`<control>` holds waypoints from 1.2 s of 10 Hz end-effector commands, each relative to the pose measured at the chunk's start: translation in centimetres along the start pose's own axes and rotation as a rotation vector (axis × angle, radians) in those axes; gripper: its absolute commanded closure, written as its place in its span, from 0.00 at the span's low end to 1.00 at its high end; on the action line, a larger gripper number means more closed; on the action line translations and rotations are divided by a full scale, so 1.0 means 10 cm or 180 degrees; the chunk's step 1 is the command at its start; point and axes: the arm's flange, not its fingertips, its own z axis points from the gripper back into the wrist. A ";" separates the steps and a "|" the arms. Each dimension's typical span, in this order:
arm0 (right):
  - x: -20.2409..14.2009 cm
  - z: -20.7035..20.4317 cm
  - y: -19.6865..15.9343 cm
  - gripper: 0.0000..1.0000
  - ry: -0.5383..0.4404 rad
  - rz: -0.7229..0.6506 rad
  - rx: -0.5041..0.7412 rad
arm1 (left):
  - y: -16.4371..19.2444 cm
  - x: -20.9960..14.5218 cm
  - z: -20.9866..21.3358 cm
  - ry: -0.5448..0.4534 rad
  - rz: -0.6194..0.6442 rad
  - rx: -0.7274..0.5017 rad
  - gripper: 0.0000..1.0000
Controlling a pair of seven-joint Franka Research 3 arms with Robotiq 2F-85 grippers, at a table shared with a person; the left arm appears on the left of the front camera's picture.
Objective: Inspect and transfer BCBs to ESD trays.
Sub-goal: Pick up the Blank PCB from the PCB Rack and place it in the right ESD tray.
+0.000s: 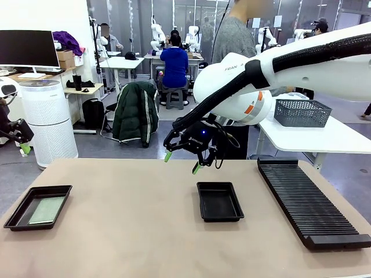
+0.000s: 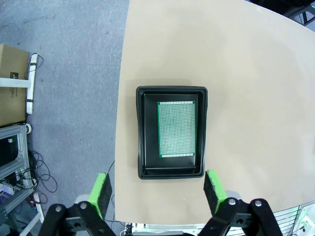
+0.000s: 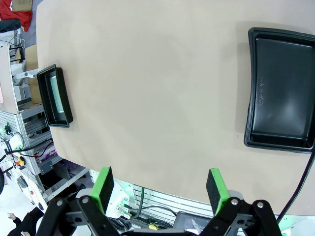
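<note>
At near left, we find the thin pale-green rectangular circuit board [image 2: 176, 129] lying in its glossy black plastic tray [image 2: 139, 132], dead ahead of our left gripper [image 2: 157, 189], jaws apart across its short side; our right gripper [image 1: 182, 161], likewise spread, hovers farther off.

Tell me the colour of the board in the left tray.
Green, finely dotted circuit board; left wrist view shows it best.

Right gripper [image 3: 160, 184]: green pads spread wide, nothing between, over the table's [image 3: 147, 88] far edge
Empty ESD tray [image 3: 280, 98]: right
Second ESD tray [image 3: 45, 101]: far left, holding a BCB [image 3: 59, 98]
Trays: well apart
</note>
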 end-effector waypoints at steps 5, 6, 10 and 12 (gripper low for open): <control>-0.01 0.01 0.01 0.00 -0.0013 -0.0039 -0.0020 | 0.01 -0.01 -0.03 -0.0039 -0.0007 0.0002 0.00; -0.01 0.01 0.01 0.00 -0.0013 -0.0039 -0.0020 | 0.01 -0.01 -0.03 -0.0039 -0.0007 0.0002 0.00; -0.01 0.01 0.01 0.00 -0.0013 -0.0039 -0.0020 | 0.01 -0.01 -0.03 -0.0039 -0.0007 0.0002 0.00; -0.01 0.01 0.01 0.00 -0.0013 -0.0039 -0.0020 | 0.01 -0.01 -0.03 -0.0039 -0.0007 0.0002 0.00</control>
